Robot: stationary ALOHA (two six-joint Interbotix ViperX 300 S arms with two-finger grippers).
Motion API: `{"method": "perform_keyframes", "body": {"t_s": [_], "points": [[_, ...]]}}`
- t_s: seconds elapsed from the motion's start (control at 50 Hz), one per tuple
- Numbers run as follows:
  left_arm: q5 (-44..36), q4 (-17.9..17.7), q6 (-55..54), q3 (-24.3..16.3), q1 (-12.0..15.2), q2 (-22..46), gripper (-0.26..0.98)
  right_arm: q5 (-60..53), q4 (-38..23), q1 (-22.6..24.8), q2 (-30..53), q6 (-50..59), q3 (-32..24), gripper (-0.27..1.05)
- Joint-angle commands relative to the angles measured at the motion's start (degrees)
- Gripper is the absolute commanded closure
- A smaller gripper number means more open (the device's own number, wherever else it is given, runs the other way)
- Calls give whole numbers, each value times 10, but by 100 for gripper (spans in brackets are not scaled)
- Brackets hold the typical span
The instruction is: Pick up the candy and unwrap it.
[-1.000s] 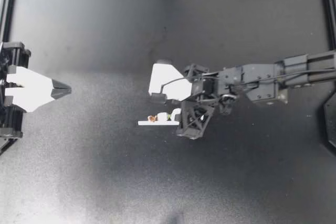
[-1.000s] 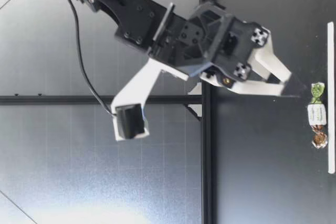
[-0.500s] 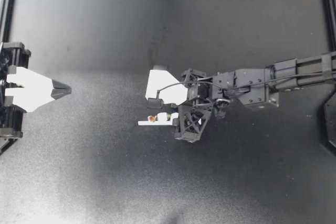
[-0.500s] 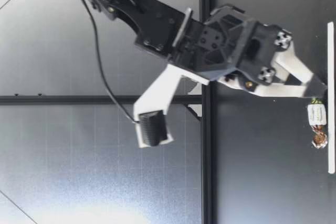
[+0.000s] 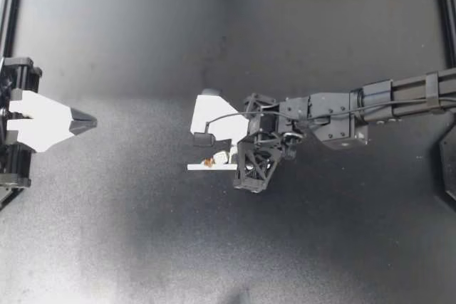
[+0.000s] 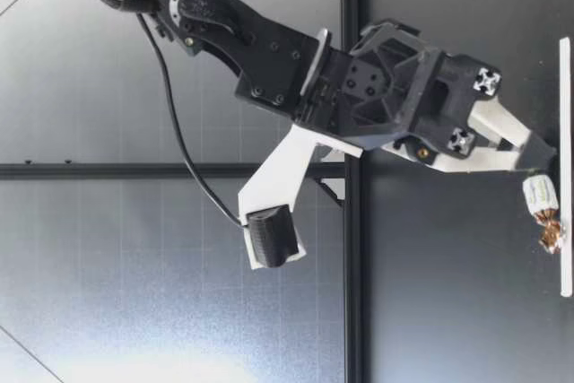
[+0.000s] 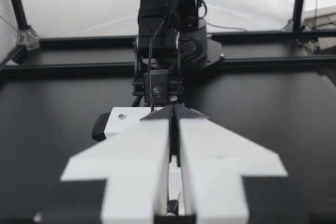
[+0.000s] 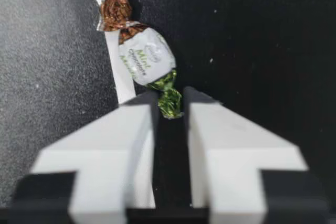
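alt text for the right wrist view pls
My right gripper is closing on the green twisted end of a wrapped candy between its two white fingers. The candy's white body and brown twisted far end extend ahead of the gripper, along a white strip on the dark table.

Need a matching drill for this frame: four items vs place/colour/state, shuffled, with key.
Items
1. left gripper
2. right gripper
3. candy
4. strip

Descriptions
A. white, lying flat beside the candy
B. shut, empty, far from the candy
C. white body, one brown end, one green
D. closing on the green twist

Pairs: 1-B, 2-D, 3-C, 4-A
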Motion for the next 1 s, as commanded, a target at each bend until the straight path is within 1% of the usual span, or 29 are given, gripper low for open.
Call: {"method": "perform_keyframes", "body": {"t_s": [0.0,0.08,0.16,0.34,0.5,0.62,0.7,0.78,0.84,0.9,0.98], "points": [[-5,-1,2,-7,1,3,80,13,3,12,-3,-2,2,83],[-5,-1,2,-6,1,3,80,14,3,17,-6,-3,-1,91],[-5,-1,2,-5,1,3,80,18,3,19,-11,-3,-6,95],[-4,-1,-3,-6,1,11,80,26,3,20,-46,-1,-18,95],[-5,-1,4,-13,1,46,79,34,1,20,-97,2,-22,95],[-5,-1,13,-25,1,81,74,44,-1,19,-135,4,-22,95],[-5,-1,22,-33,1,100,68,52,-3,19,-155,4,-22,95],[-9,-1,31,-42,1,119,59,62,-4,15,-171,6,-21,95],[-15,-1,33,-50,1,134,48,67,-4,11,-180,7,-22,95],[-24,-2,33,-59,1,152,34,67,-9,7,-192,8,-22,95],[-38,-6,31,-65,1,170,23,67,-25,7,-202,10,-24,95]]}}
